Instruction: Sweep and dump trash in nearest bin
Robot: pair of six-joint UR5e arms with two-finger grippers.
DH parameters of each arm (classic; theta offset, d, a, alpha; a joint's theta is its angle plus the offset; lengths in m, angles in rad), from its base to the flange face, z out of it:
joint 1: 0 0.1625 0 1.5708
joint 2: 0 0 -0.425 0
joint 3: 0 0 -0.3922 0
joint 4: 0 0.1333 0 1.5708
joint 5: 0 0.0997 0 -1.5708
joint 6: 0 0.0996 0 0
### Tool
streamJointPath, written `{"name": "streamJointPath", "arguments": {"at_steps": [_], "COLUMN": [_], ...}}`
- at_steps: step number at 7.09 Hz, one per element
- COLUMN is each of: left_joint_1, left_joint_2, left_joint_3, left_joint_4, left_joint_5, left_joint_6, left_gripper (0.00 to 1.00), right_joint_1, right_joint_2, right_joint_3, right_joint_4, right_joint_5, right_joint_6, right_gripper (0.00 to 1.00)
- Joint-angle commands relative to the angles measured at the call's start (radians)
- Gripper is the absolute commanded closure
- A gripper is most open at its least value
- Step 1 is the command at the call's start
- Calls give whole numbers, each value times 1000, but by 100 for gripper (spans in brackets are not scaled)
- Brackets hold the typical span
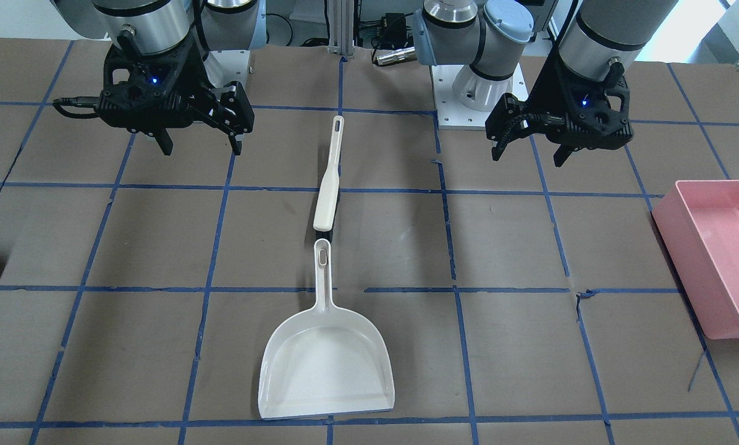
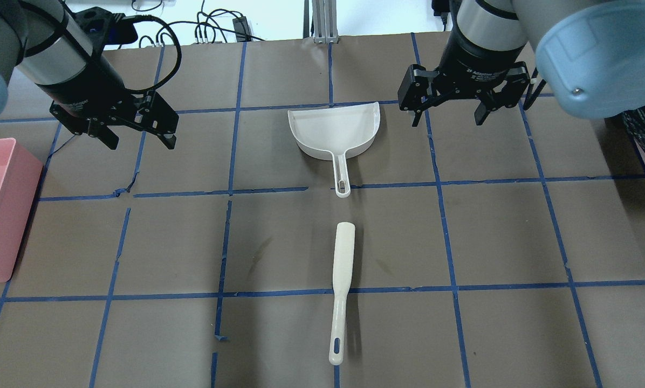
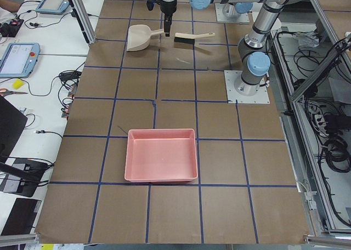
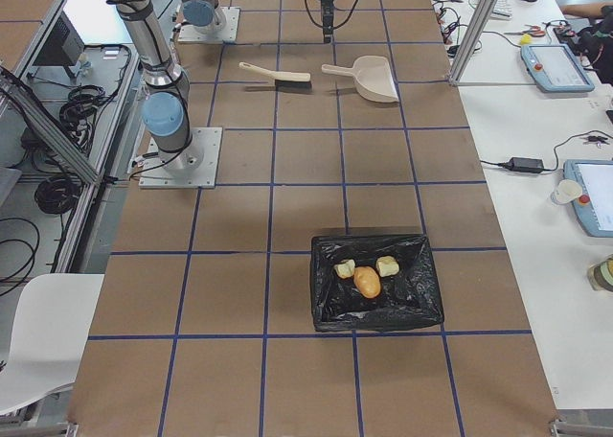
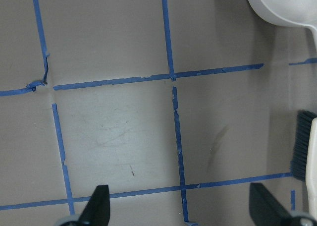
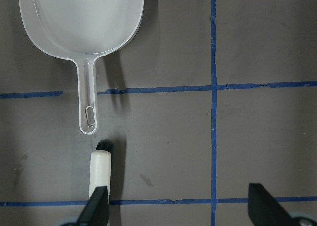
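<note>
I see both grippers spread wide and holding nothing: the left gripper (image 2: pixel 139 141) hangs to the left of the white dustpan (image 2: pixel 336 129), and the right gripper (image 2: pixel 446 116) hangs near its right side. The cream brush (image 2: pixel 342 269) lies in line with the dustpan's handle, on the robot's side. The trash (image 4: pixel 366 280), one orange-brown lump and two pale chunks, lies inside the black-lined bin (image 4: pixel 421 308), well apart from the dustpan toward the robot's right.

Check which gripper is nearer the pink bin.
Left. The left gripper hangs over the table near the pink bin's far end; the right gripper is across the table, beyond the white dustpan.
</note>
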Motion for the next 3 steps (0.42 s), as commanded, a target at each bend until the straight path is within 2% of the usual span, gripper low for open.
{"name": "streamJointPath", "arguments": {"at_steps": [1,3], "left_joint_1": [0,-2], "left_joint_2": [1,-5], "left_joint_3": [0,3], "left_joint_4": [0,0], "left_joint_5": [-1,-1], "left_joint_6": [-89,-91], "left_gripper": [0,0], "right_joint_1": [-15,-20], "right_joint_2": [-8,-8], "right_joint_3": [3,5], "right_joint_4": [4,4], "right_joint_5": [1,2], "right_joint_6": [-9,-9], "right_gripper": [0,0]}}
